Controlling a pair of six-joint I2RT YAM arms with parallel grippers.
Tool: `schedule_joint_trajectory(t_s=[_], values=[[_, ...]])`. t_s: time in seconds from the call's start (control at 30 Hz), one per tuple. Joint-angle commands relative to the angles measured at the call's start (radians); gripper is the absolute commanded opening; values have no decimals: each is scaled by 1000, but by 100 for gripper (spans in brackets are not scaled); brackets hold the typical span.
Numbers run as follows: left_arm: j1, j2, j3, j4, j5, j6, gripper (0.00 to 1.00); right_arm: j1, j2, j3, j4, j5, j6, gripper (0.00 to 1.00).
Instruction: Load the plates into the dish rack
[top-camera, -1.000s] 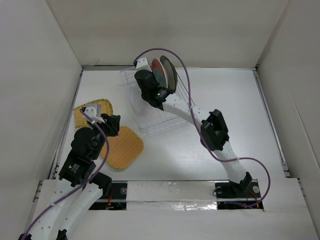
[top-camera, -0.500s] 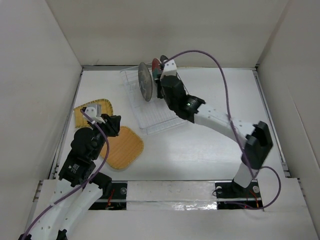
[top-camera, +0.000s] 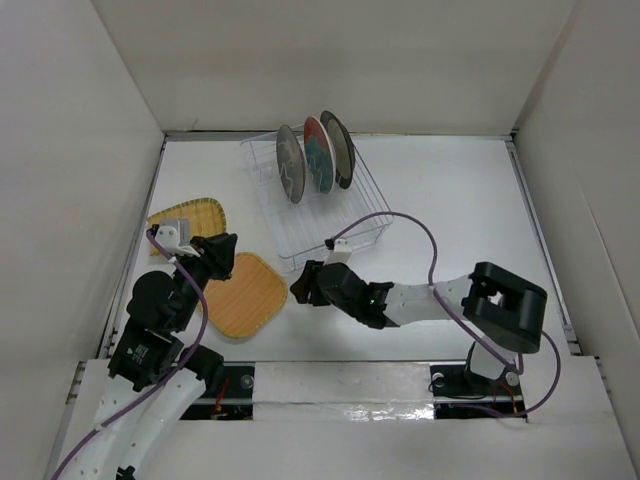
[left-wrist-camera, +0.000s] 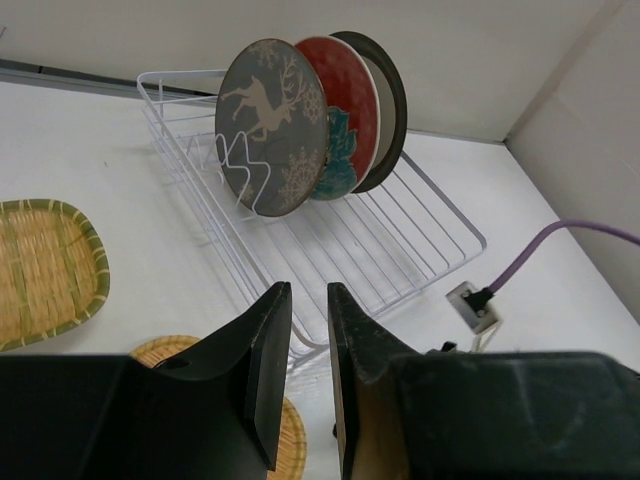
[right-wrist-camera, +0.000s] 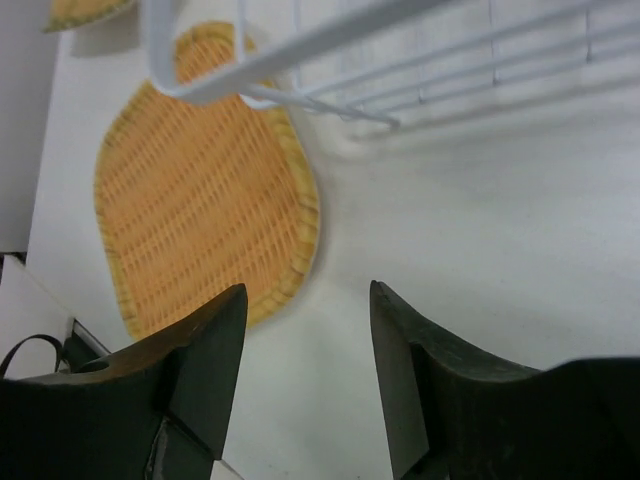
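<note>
The clear dish rack (top-camera: 330, 225) holds three upright plates: the grey deer plate (top-camera: 290, 165), the red-teal floral plate (top-camera: 318, 155) and the dark-rimmed plate (top-camera: 339, 150). The left wrist view shows the rack (left-wrist-camera: 410, 240) and the same plates: deer (left-wrist-camera: 270, 125), floral (left-wrist-camera: 352, 95), dark-rimmed (left-wrist-camera: 393, 100). One woven plate (top-camera: 245, 295) lies flat near the rack's front corner. The other (top-camera: 190, 215) lies at the far left, partly under my left arm. My right gripper (top-camera: 303, 285) is open and empty, low beside the near woven plate (right-wrist-camera: 200, 190). My left gripper (top-camera: 222, 255) is nearly shut and empty.
The rack's front corner (right-wrist-camera: 250, 80) sits just beyond my right gripper (right-wrist-camera: 308, 290). White walls enclose the table on three sides. My right arm's purple cable (top-camera: 400, 225) loops over the table right of the rack. The far-left woven plate also shows in the left wrist view (left-wrist-camera: 45, 265).
My right gripper left the grey deer plate standing in the rack, pulled back and dropped to the near woven plate's edge. My left arm shifted slightly.
</note>
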Motion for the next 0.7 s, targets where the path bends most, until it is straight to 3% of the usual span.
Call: schedule_joint_trajectory(t_s=[0.0,0.2,0.43,0.53,0.57,0.63,0.67], values=[[5,-35,6,34,11,-2,18,19,51,14,215,-4,206,59],[5,-61,6,27,2,-4,18,-4,247,26,337,-120,351,59],[5,-82,6,24,-7,-7,18,-23,369,68,363,-179,430,53],[5,-90,6,24,-10,-7,18,-23,397,72,395,-200,463,40],[5,-90,6,24,-10,-9,18,-32,407,72,400,-205,476,17],[5,-90,6,24,-10,-9,18,-32,404,48,415,-203,483,1],[5,-91,6,26,-9,-9,18,-32,386,33,439,-200,486,0]])
